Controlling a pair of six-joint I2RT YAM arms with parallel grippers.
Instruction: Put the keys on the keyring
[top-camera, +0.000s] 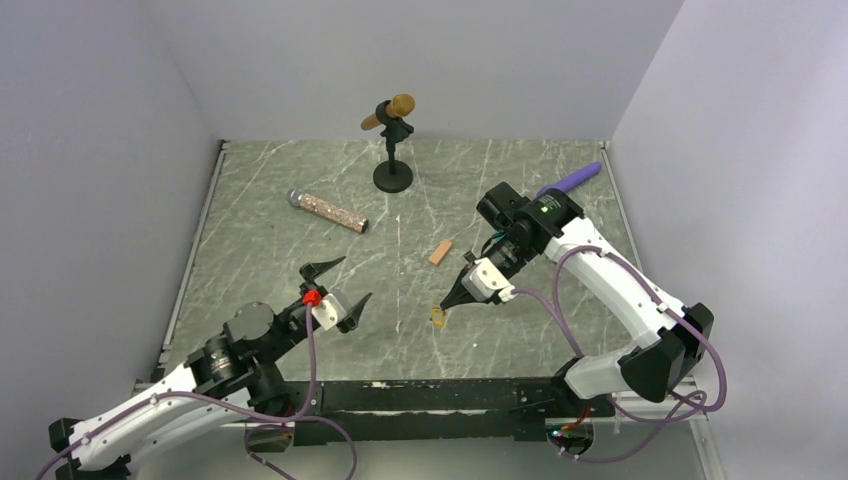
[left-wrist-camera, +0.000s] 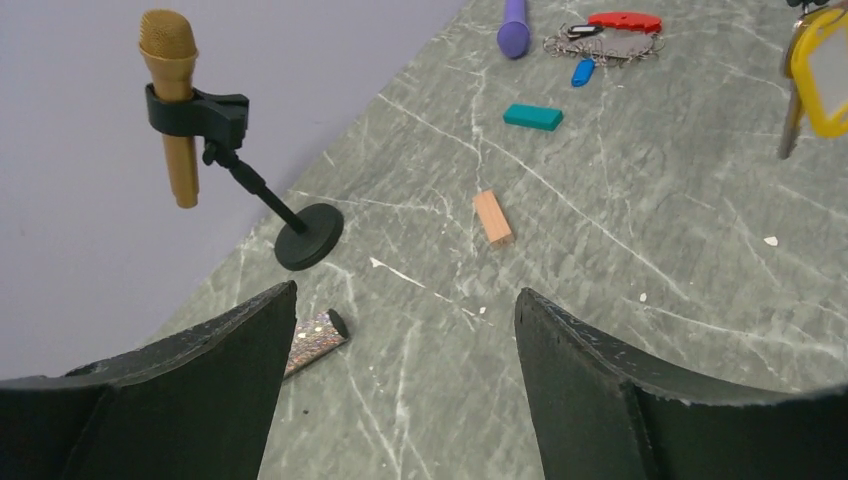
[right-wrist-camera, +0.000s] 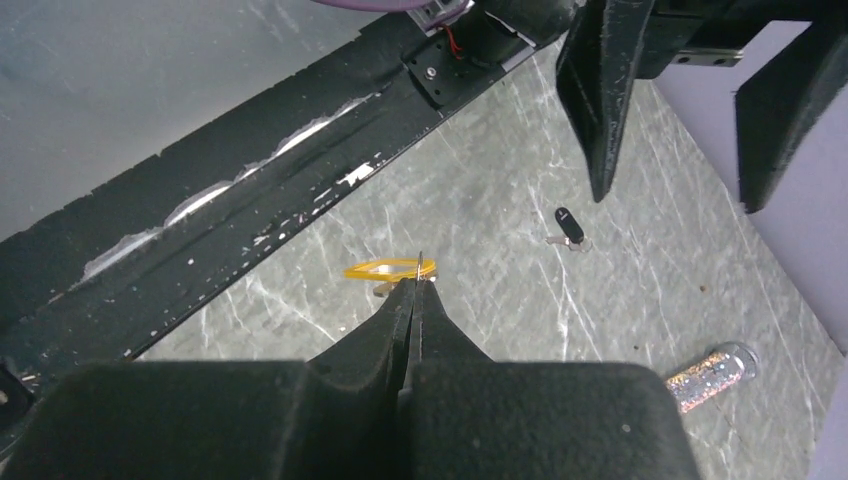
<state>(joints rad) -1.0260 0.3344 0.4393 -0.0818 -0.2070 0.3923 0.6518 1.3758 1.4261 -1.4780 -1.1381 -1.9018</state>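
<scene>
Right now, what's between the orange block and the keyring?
Left wrist view: from the orange block, the teal block, then a blue key just short of the keyring.

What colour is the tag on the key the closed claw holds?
Yellow; the key tag in the right gripper shows best from the left wrist.

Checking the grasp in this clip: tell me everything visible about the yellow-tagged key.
The yellow-tagged key is a small dull-metal key joined to an oblong yellow plastic tag with a pale window. It hangs blade down from the right gripper, whose jaws are shut on its top end. It is near the front middle of the table, apart from the keyring; its tip hangs well clear of the table.
</scene>
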